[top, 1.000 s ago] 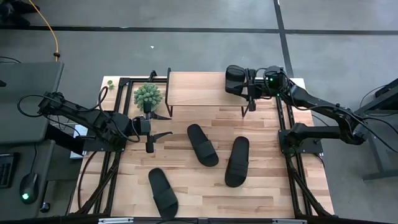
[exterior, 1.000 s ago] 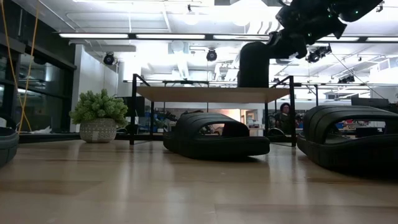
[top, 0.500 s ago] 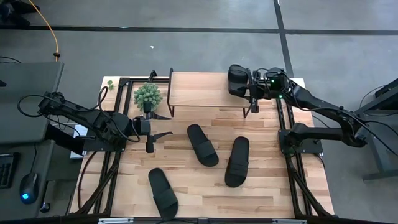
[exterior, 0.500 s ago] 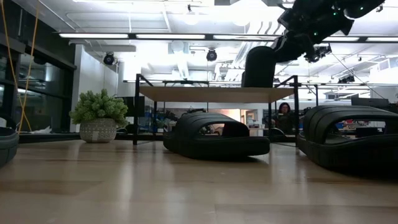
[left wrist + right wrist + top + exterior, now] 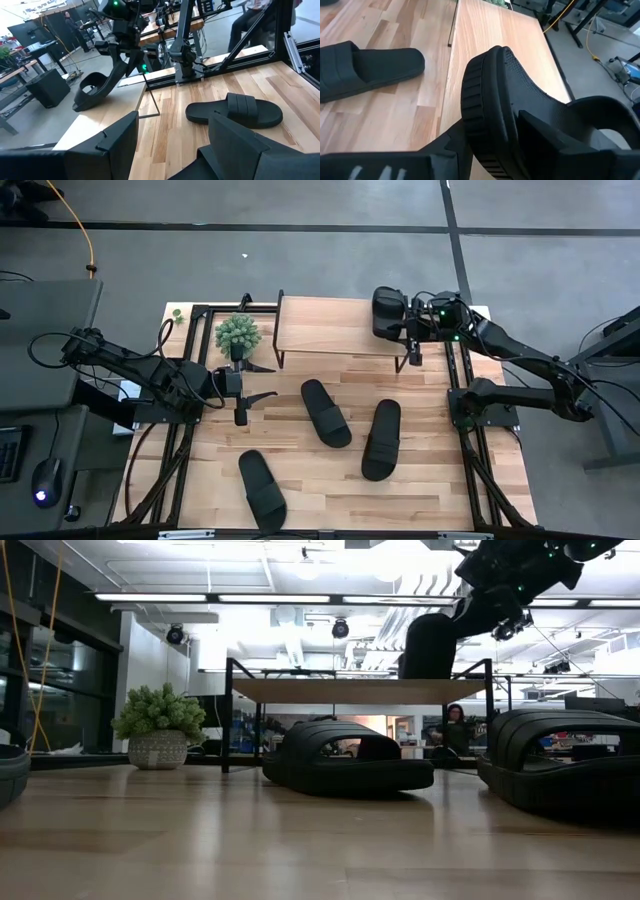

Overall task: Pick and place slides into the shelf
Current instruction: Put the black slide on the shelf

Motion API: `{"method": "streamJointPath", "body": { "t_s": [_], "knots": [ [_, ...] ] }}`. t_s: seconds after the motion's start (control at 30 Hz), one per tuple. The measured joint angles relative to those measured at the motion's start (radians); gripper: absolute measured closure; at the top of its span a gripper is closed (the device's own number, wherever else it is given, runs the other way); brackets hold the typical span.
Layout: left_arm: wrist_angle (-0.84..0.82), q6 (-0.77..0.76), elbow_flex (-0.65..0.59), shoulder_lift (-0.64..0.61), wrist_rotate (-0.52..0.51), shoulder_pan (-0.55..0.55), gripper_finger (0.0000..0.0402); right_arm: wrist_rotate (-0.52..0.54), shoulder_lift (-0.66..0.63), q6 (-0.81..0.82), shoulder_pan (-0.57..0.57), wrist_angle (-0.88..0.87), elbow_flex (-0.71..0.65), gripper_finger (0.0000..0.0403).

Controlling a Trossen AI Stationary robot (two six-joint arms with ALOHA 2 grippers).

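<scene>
A black slide (image 5: 388, 313) is in my right gripper (image 5: 404, 320), over the right end of the shelf (image 5: 330, 326), a low rack with a light wooden top and thin black legs. In the low view the slide (image 5: 430, 644) stands steeply tilted on the shelf top (image 5: 340, 690). Three more black slides lie flat on their soles on the table: one at mid-table (image 5: 326, 412), one to its right (image 5: 381, 438), one near the front edge (image 5: 262, 488). My left gripper (image 5: 272, 380) waits open at the table's left side, beside the plant. My right gripper (image 5: 500, 131) pinches the slide's sole between its two fingers, one finger (image 5: 447, 147) on the underside and the other (image 5: 555, 137) on the footbed (image 5: 530, 95) beside the strap. It comes slanting down from the table's right. The slide is tilted, its lower end (image 5: 80, 104) on the shelf top.
A small potted plant (image 5: 237, 333) stands at the shelf's left end. Black frame rails (image 5: 462, 370) run along the table's left and right sides. Bare wood lies between the shelf and the slides on the table. A person (image 5: 456, 725) sits in the room behind.
My right gripper has moved steadily toward the table's right edge with the slide. The shelf has slid to the right along with it, away from the plant, while the slide's lower end stayed on its top. The left arm and the three slides on the table have kept still.
</scene>
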Motion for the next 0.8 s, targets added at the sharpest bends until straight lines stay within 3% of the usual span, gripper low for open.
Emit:
{"method": "streamJointPath", "body": {
  "t_s": [0.13,0.43,0.8],
  "knots": [
    [0.0,0.0,0.0,0.0,0.0,0.0,0.0181,-0.001,0.0,0.016,0.0,-0.024,0.0,0.0253],
    [0.0,0.0,0.0,0.0,0.0,0.0,0.0181,-0.011,0.001,0.116,0.0,-0.11,-0.001,0.0148],
    [0.0,0.0,0.0,0.0,0.0,0.0,0.0181,0.015,-0.001,0.234,0.0,-0.195,0.011,0.0117]
  ]
}}
